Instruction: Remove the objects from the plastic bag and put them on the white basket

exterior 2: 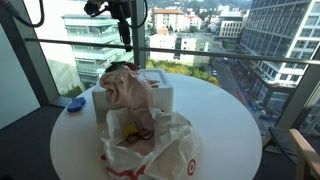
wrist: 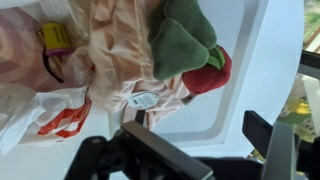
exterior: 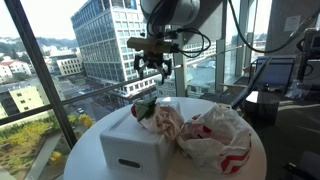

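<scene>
What is left for me lies in the plastic bag (exterior 2: 160, 150): a yellow item (wrist: 55, 38) with a dark band round it, showing through the open mouth. There may be more beneath it, but I cannot make that out. The bag slumps on the room-side half of the round tabletop (exterior 2: 225, 120). Its mouth touches the white basket (exterior: 130, 148), which stands nearer the edge by the glass. On the basket a pinkish cloth (wrist: 120, 65) is heaped, spilling over the rim toward the bag, and a green and red plush (wrist: 190, 45) rests on it.

My gripper (exterior: 155, 66) hangs well above the basket, fingers spread, nothing between them.

I judge the step in hand to be reaching into the bag for the yellow item. To do it well I would carry the arm across until the wrist view has the bag's mouth centred. Then I would turn the fingers across the item's narrow side and descend from the side away from the basket, clear of the overhanging cloth. The risk is pinching plastic film along with the item, which would lift the whole bag and drag the cloth off. So I would close gently, raise slowly, and watch whether the bag rises too. A small blue thing (exterior 2: 72, 103) at the tabletop's edge sits well apart and should not matter.
</scene>
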Available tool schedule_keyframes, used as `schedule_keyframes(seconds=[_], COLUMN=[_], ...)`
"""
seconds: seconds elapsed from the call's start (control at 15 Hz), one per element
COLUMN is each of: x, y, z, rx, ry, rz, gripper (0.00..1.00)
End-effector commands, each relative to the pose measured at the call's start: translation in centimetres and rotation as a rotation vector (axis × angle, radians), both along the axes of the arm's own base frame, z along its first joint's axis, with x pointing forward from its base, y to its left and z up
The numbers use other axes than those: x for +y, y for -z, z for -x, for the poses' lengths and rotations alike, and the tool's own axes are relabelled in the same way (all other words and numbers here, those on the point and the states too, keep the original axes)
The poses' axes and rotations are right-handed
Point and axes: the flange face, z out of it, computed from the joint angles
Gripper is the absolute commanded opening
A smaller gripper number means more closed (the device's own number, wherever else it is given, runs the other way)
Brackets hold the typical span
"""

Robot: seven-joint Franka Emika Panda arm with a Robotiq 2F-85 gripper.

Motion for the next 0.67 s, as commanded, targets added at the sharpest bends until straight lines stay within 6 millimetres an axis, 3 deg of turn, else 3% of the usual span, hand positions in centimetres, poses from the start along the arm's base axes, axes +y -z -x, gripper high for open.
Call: schedule_keyframes(seconds=[0.0, 0.33, 0.6], x=[-4.7, -11.6, -14.6], y=[2.7, 11.0, 17.1], z=[5.7, 11.0, 13.0], rx=[0.132, 0.257, 0.318], ry=[0.074, 0.245, 0.304], rz=[-0.058, -0.168, -0.232], gripper=[1.0, 1.0, 1.0])
